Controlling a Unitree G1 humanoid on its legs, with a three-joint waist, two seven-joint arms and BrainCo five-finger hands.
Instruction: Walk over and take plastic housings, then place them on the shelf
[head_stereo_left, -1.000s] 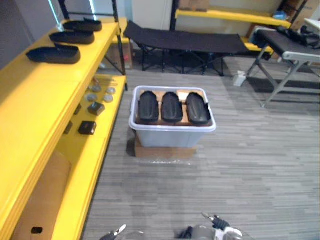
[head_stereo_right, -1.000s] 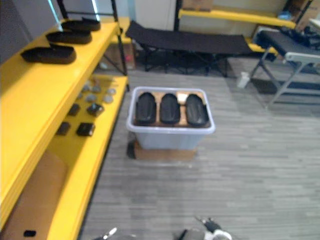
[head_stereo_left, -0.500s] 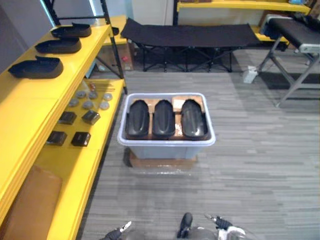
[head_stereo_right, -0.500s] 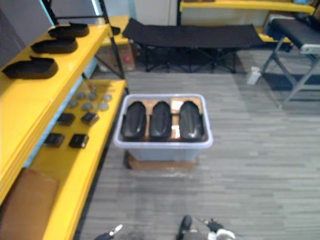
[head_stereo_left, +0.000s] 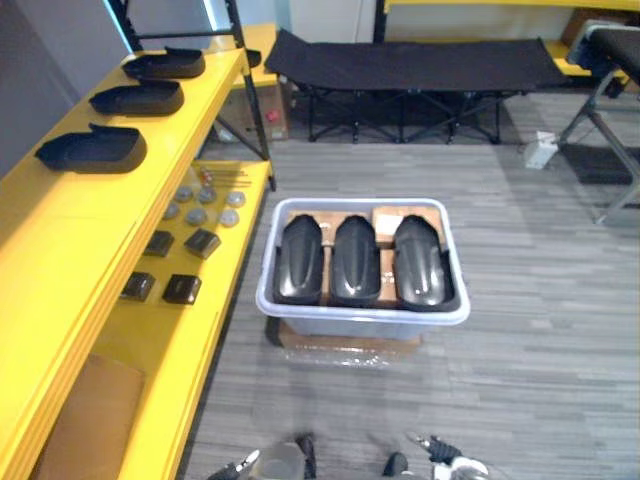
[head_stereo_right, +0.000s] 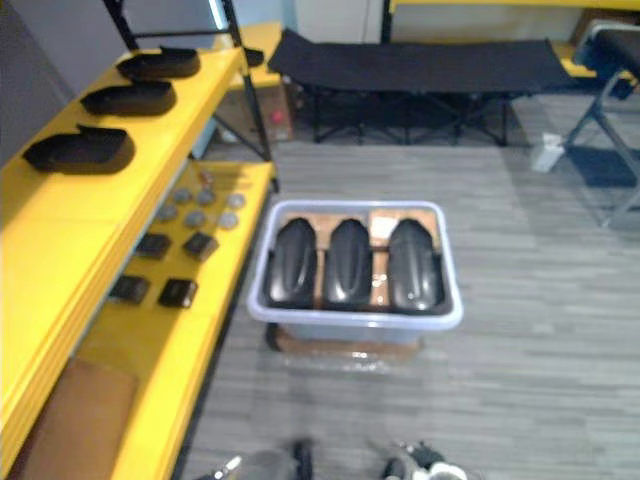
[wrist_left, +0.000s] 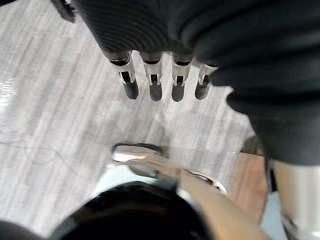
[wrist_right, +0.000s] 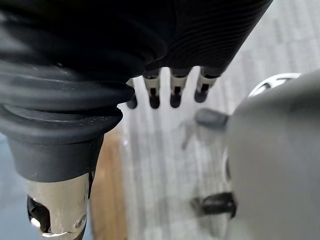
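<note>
Three plastic housings (head_stereo_left: 355, 262) in bin (head_stereo_left: 362, 322)

Head stereo downward, sharing bin (head_stereo_left: 360, 318), wrists floorward

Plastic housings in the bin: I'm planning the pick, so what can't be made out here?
- Left eye view: whether more lie beneath the three housings in the bin; the top ones cover them.
- Left eye view: small dark parts on the lower shelf, too small to identify.
- Left eye view: that shelf's back, hidden under the top shelf.
</note>
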